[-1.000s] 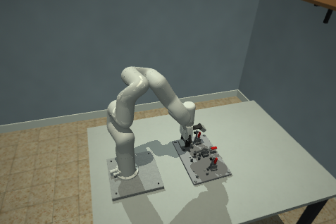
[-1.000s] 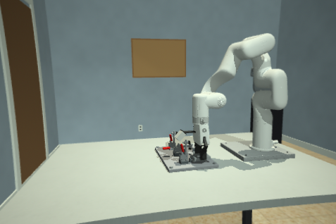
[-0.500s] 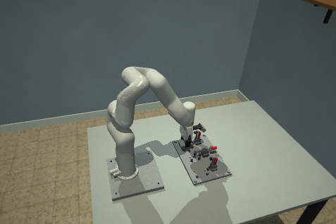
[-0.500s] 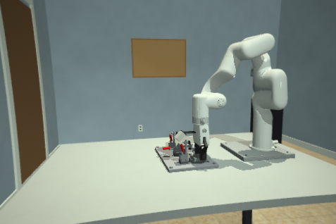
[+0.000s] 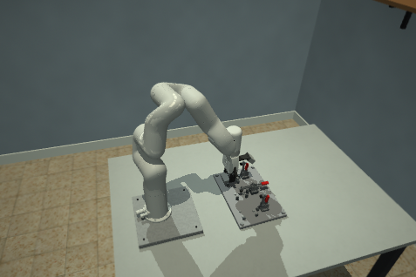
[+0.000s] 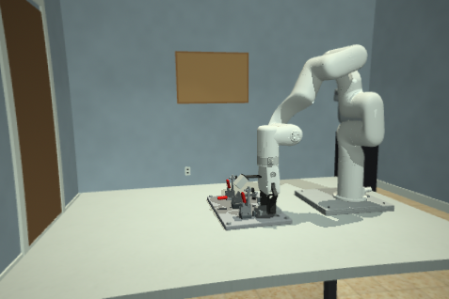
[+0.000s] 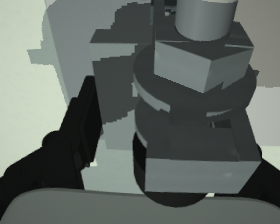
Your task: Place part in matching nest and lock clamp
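Note:
My gripper (image 5: 231, 177) (image 6: 267, 205) (image 7: 153, 97) is shut on the part (image 7: 204, 171), a dark grey block seen close up between the black fingers in the wrist view. It is low over the end of the fixture plate (image 5: 271, 216) (image 6: 232, 220) nearest the arm's base, at the nest there. In the wrist view a grey block (image 7: 199, 63) and a grey cylinder (image 7: 207, 4) of the fixture lie nearer the camera than the part. Whether the part touches the rest pads is hidden. Three clamps have red handles (image 5: 246, 165) (image 5: 264, 183) (image 5: 266, 199).
The arm's base plate (image 5: 191, 226) (image 6: 380, 205) lies on the table beside the fixture. The wrist camera housing (image 5: 246, 157) (image 6: 241, 181) hangs over the far clamp. The table edge (image 5: 361, 257) is far from the fixture.

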Controlling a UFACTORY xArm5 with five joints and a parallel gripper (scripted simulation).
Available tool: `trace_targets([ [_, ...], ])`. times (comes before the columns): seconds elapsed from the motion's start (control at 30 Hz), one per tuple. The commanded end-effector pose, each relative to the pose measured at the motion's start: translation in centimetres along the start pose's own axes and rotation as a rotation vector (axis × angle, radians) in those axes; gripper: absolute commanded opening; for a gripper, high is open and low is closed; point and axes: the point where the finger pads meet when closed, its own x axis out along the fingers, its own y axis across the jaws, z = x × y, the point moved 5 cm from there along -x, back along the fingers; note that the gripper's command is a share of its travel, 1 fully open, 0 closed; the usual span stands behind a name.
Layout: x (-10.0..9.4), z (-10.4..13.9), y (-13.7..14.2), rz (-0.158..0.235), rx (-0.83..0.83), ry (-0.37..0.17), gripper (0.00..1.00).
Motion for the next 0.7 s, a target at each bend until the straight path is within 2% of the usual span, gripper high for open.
trace_targets([
  [0.0,-0.11,-0.12,-0.03,-0.001,0.0,0.004,0.0],
  [0.67,0.42,-0.27,0.12,-0.001,0.0,0.004,0.0],
])
